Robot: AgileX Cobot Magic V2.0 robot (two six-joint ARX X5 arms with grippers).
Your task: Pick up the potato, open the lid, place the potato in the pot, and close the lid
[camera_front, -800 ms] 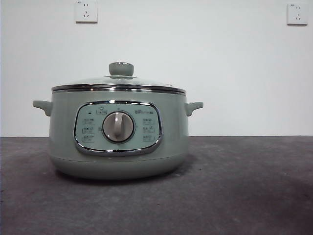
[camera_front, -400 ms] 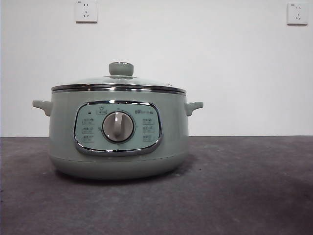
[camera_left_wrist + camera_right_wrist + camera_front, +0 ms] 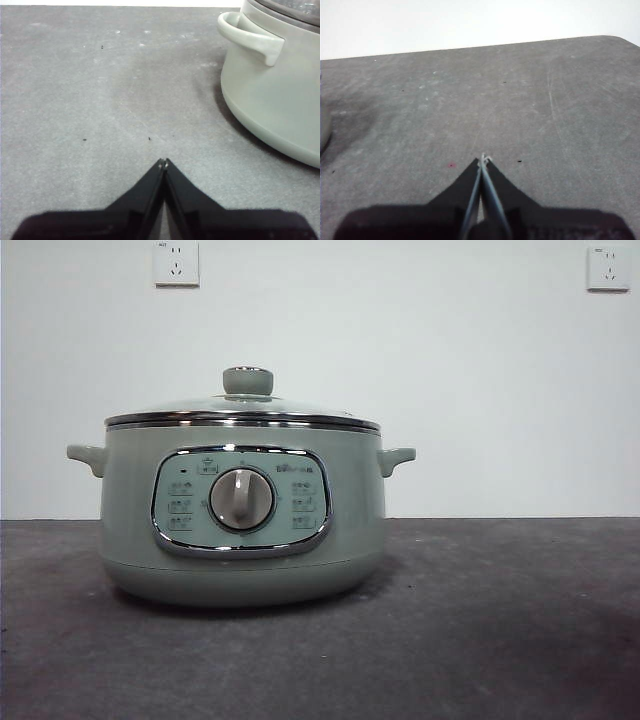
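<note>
The pale green pot (image 3: 240,510) stands on the dark grey table, left of centre in the front view. The glass lid (image 3: 243,412) with its green knob (image 3: 247,381) sits shut on it. The potato is out of view in every frame. My left gripper (image 3: 163,162) is shut and empty, low over the table beside the pot (image 3: 280,85), whose side handle (image 3: 252,37) shows. My right gripper (image 3: 483,159) is shut and empty over bare table, with a sliver of the pot (image 3: 324,130) at the picture's edge. Neither arm shows in the front view.
Two wall sockets (image 3: 176,262) (image 3: 607,268) are on the white wall behind. The table's far edge (image 3: 470,47) and a rounded corner show in the right wrist view.
</note>
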